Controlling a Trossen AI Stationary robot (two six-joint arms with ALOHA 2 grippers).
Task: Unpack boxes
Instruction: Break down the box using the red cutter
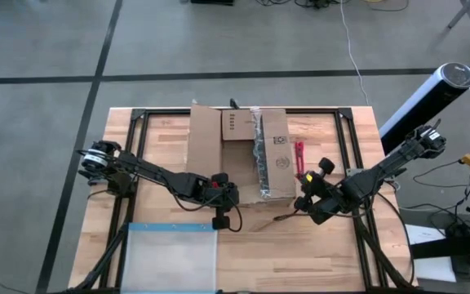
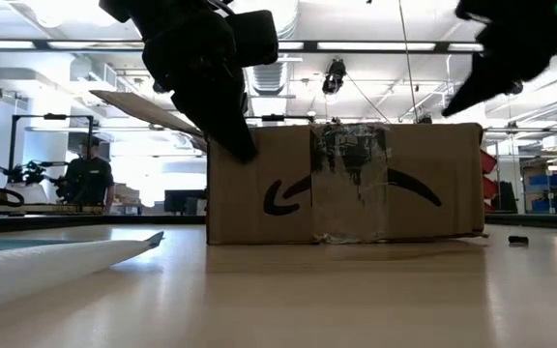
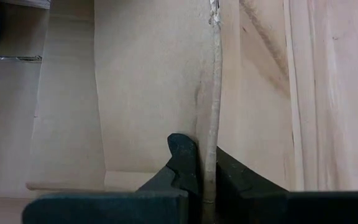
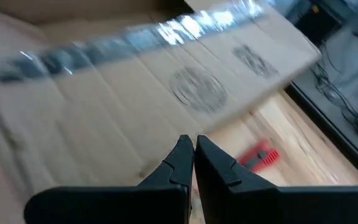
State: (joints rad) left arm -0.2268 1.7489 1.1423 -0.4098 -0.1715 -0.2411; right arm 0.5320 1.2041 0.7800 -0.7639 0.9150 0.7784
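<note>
Brown corrugated cardboard box (image 1: 251, 155) — left gripper (image 3: 207, 177) pinches its near wall edge; right gripper (image 1: 303, 202), fingers together, hovers beside it.

I count one cardboard box (image 1: 251, 155). One red tool (image 1: 299, 158) beside it. One clear plastic pouch (image 1: 172, 260) too.

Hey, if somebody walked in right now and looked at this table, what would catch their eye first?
The brown cardboard box at the table's middle, with one flap folded open to its left and shiny tape down its top. The left hand is pinched on the edge of a box wall at the near left corner, while the right hand hovers shut by the box's right side, near a small red tool. A clear plastic pouch lies at the table's front left.
</note>
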